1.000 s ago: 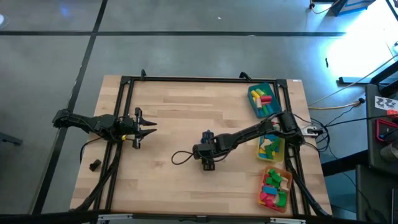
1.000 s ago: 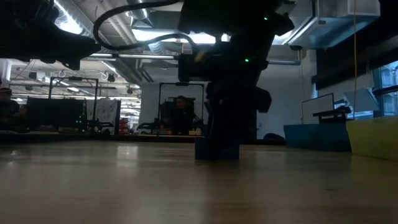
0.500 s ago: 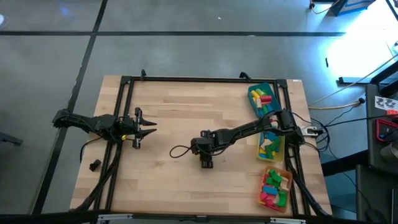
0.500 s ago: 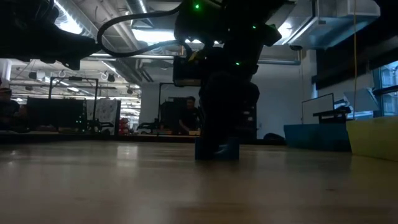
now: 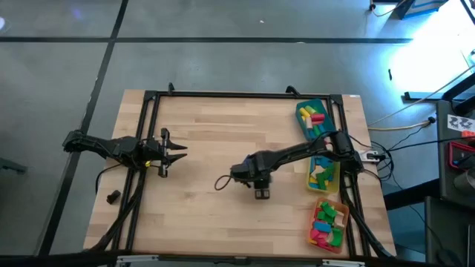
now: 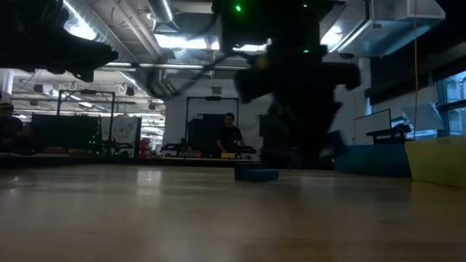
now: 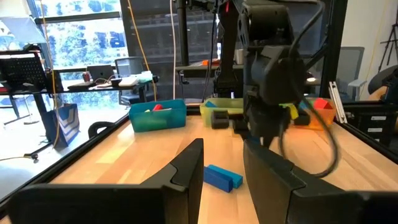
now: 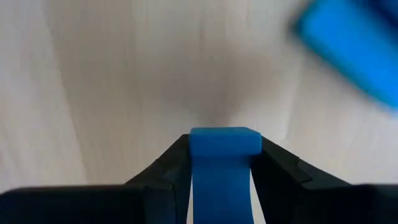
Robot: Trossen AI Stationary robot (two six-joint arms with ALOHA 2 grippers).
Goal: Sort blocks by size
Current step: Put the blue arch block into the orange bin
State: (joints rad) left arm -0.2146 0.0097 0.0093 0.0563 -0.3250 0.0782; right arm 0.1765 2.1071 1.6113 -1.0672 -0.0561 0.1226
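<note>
My right gripper hangs over the middle of the table, pointing down and shut on a small blue block. Two other blue blocks lie flat on the wood beside it, also seen low on the table in the low view. My left gripper waits at the table's left side, level, open, nothing between its fingers. Other blocks fill the three trays at the right. My right gripper pinches the blue block by two opposite sides between its two fingers. The fingers come from above, pointing down. The block's end face sticks out past the fingertips, and the block is clear of the table.
At the right edge stand a teal tray, a yellow tray and an orange tray, all holding coloured blocks. A dark lump lies at the near left. A black frame runs round the table.
My right gripper has taken hold of one blue block, tipped until it points straight down, risen and gone a little toward the table's right edge. That block is now lifted clear. Two other blue blocks have stayed on the table.
</note>
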